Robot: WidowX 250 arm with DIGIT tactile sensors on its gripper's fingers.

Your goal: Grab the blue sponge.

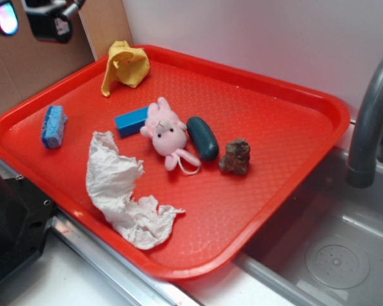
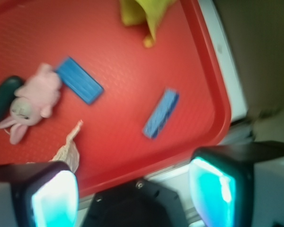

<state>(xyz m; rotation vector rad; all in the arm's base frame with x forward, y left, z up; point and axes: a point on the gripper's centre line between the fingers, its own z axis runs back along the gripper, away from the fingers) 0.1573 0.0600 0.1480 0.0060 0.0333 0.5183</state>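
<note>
Red tray beside sink; gripper hovering wide open, empty, approaching; next descending onto blue sponge near left rim.

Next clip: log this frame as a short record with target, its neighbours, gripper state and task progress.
target: small light-blue porous rectangular sponge, near the left rim of the red plastic tray, lying alone
neighbours: smooth brighter blue rectangular block touching the pink plush bunny toy; crumpled white tissue in front
gripper: gripper above the tray edge, jaws open, holding nothing
progress: sponge not yet grasped
</note>
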